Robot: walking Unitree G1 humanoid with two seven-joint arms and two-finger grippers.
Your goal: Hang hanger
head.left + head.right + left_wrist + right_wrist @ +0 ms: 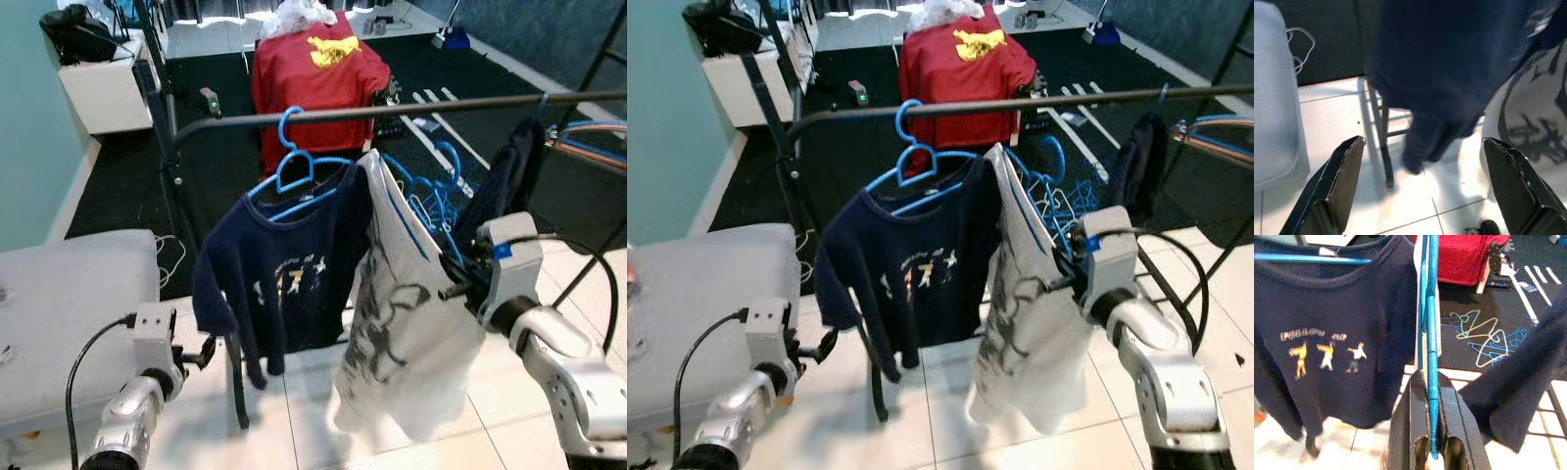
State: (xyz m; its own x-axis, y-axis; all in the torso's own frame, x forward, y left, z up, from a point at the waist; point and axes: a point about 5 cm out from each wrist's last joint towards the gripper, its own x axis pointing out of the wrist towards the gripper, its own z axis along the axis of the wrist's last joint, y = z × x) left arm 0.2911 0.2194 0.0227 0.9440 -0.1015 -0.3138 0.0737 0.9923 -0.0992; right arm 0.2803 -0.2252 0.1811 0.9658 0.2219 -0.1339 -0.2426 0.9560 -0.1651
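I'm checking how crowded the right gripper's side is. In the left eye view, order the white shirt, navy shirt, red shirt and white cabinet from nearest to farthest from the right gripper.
1. White shirt: beside the right gripper, on the blue hanger it clamps.
2. Navy shirt: further left, on the rail.
3. Red shirt: behind the rail.
4. White cabinet: far back left.

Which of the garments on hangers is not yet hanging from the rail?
The white shirt. Its blue hanger is clamped in the right tool, below the black rail, while the navy shirt already hangs by its hook on that rail.
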